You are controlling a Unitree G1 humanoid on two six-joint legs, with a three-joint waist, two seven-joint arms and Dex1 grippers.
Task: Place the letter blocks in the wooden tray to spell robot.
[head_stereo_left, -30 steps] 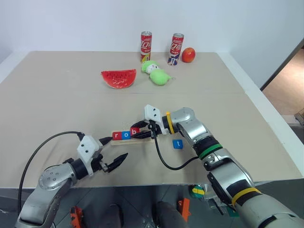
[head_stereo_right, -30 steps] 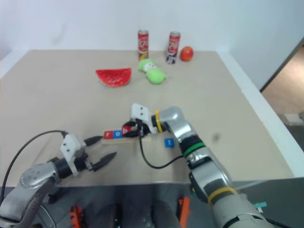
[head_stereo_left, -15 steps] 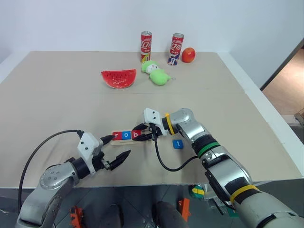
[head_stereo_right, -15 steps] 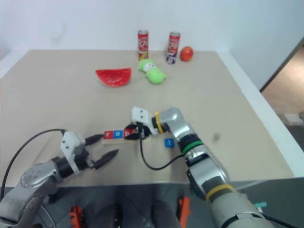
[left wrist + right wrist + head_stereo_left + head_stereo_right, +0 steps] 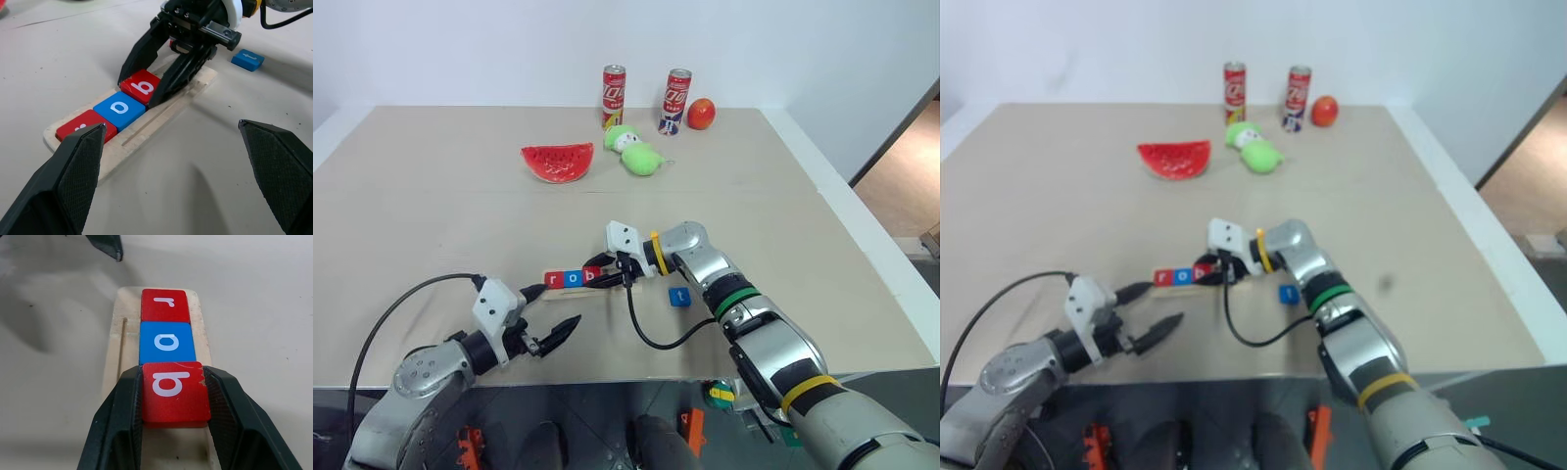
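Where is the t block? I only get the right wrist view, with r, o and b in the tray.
Observer: The blue t block lies flat on the table, just past the empty end of the wooden tray.
Operator: Is the left gripper holding anything?
Observer: No, it is open and empty, near the tray's r end.
Operator: What's farther back?
Observer: A toy watermelon slice lies well behind the tray.

Beige table, plain white wall, wooden floor at right
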